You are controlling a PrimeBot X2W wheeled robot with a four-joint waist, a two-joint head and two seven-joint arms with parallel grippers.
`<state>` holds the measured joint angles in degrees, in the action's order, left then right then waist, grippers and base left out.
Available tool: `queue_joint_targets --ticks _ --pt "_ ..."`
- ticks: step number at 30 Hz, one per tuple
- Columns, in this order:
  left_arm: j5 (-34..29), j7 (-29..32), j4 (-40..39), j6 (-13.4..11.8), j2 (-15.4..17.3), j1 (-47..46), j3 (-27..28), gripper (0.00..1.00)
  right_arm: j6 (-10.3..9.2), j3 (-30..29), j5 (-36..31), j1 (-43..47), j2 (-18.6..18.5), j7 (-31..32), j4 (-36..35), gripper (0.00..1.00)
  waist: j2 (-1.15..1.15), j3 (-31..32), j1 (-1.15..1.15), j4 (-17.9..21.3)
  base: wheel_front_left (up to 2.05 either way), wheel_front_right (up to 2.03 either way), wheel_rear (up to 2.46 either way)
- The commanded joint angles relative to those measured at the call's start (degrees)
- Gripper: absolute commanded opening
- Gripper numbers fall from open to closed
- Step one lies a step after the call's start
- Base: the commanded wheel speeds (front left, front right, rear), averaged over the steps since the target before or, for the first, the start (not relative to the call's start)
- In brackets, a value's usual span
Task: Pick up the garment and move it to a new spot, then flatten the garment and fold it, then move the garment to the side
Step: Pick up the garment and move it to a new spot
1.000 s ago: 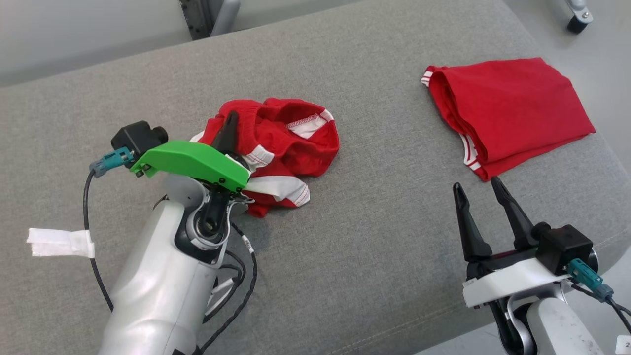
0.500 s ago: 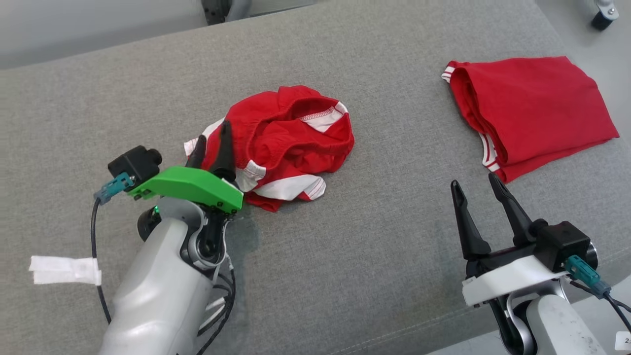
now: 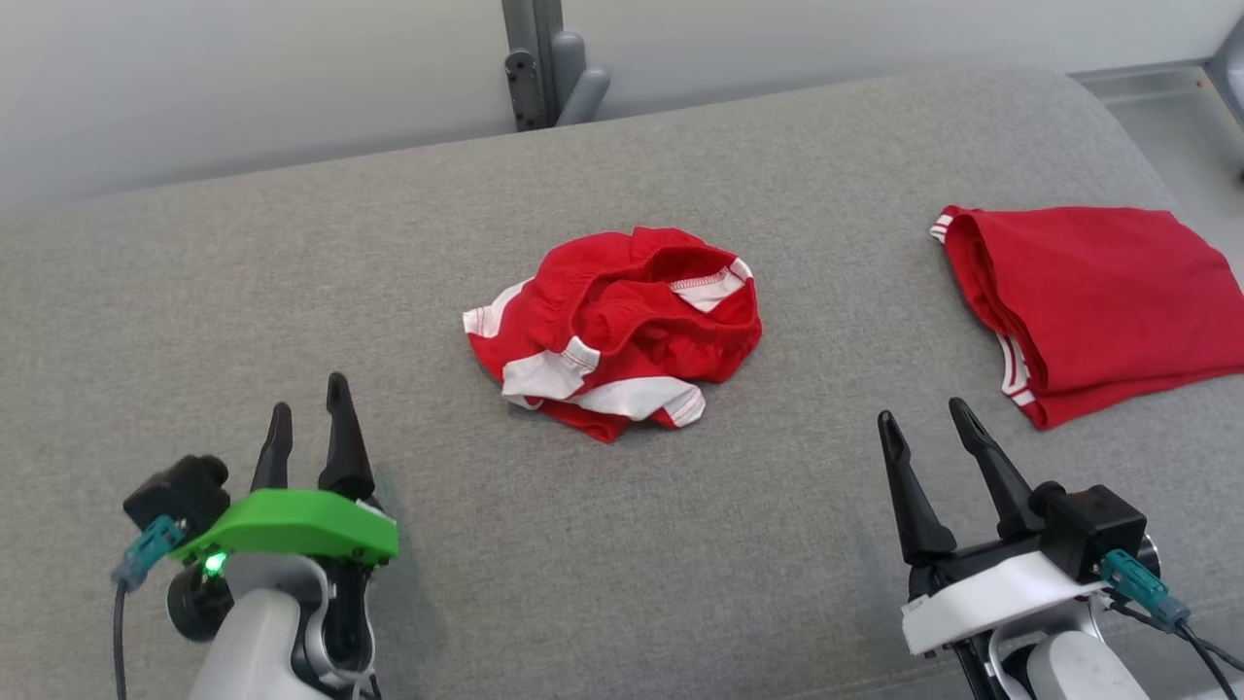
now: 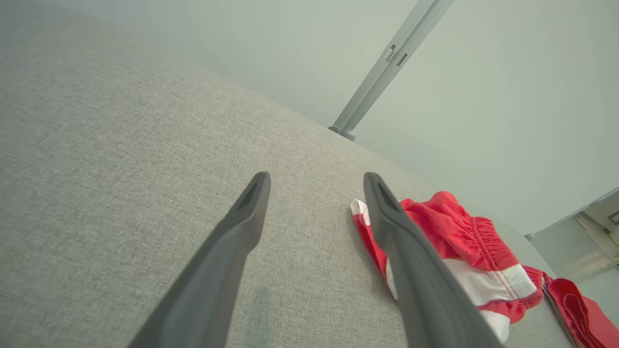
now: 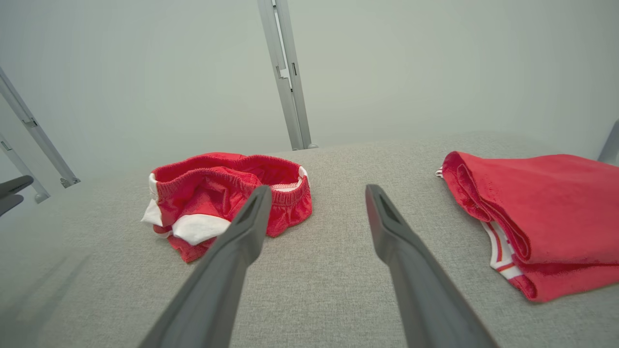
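A crumpled red garment with white trim (image 3: 622, 326) lies in a heap at the middle of the grey padded surface (image 3: 680, 544). My left gripper (image 3: 309, 401) stands open near the front left, well apart from the heap and holding nothing. In the left wrist view the left gripper (image 4: 315, 178) points past the garment (image 4: 449, 232), which lies just right of its right finger. My right gripper (image 3: 921, 413) stands open at the front right, empty. From the right wrist, the right gripper (image 5: 316, 188) faces the bare cloth between the crumpled garment (image 5: 227, 193) and a folded one.
A folded red garment (image 3: 1098, 301) lies near the surface's right edge and also appears as a folded garment (image 5: 541, 208) in the right wrist view. A grey metal post (image 3: 544, 58) stands behind the far edge. Floor (image 3: 1176, 126) lies beyond the far right corner.
My left gripper has drawn back from the crumpled garment's left edge to the front left, leaving the heap lying free. The head camera has tilted up. The right gripper has moved only a little.
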<state>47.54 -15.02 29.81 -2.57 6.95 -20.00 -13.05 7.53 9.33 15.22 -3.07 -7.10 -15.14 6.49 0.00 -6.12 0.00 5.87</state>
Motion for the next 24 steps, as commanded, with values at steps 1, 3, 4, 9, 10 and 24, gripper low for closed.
queue_joint_targets --ticks 1,3,4,9,10,24 --pt "-2.18 -0.08 -2.17 0.10 -0.34 3.32 1.65 1.00 -0.09 -0.06 0.44 0.95 0.13 -0.07 -0.14 1.00 0.00 3.15 0.00 -3.13 0.00 0.00 0.00" --pt "-5.76 -0.09 -5.07 0.54 -0.67 6.68 3.17 1.00 -0.09 0.02 0.43 1.65 0.37 -0.06 -0.33 1.00 0.00 4.04 0.00 -4.07 0.00 0.00 0.00" --pt "-7.43 -0.09 -6.33 0.63 -0.91 8.35 3.95 1.00 -0.09 0.09 0.43 2.01 0.42 -0.06 -0.30 1.00 0.00 4.47 0.00 -4.49 0.00 0.00 0.00" --pt "-15.03 -0.09 -12.91 1.55 -2.18 15.60 7.24 1.00 -0.09 0.08 0.07 3.09 0.58 -0.06 -0.41 1.00 0.00 5.73 0.00 -5.82 0.00 0.00 0.00" --pt "-16.37 -0.09 -14.07 1.51 -2.46 16.91 7.77 1.00 -0.09 0.02 0.01 3.33 0.64 -0.06 -0.53 1.00 0.00 5.92 0.00 -6.02 0.00 0.00 0.00" --pt "-37.65 -0.10 -27.16 1.91 -3.96 29.40 8.82 1.00 -0.09 -1.30 -2.56 8.36 0.22 -0.06 -1.77 1.00 0.00 8.76 0.00 -7.06 0.00 0.00 0.00"
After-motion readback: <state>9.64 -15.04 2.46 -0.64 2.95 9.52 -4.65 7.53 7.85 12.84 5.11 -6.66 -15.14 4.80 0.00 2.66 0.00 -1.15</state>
